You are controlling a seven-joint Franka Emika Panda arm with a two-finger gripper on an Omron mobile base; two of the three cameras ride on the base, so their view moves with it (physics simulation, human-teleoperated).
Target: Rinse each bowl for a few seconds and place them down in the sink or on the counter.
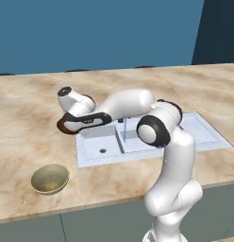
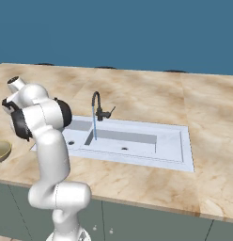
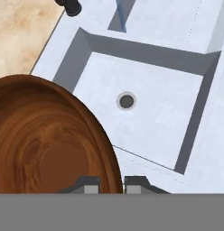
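Gripping the brown bowl (image 3: 50,144) by its rim, the jaws (image 3: 111,184) are clenched on it at the sink's (image 1: 204,134) left edge, beside the near basin. The gold bowl (image 1: 49,178) is sitting untouched near the tabletop's (image 1: 34,108) front-left edge. Water is running from the faucet (image 2: 97,108), so doing this well probably means carrying the bowl level across to the stream, tilting it so water sweeps the inside, and not loosening the pinch. The hand view is giving the rim grip and the drain (image 3: 126,101) below; the right base view is showing the faucet and the stream clearly.
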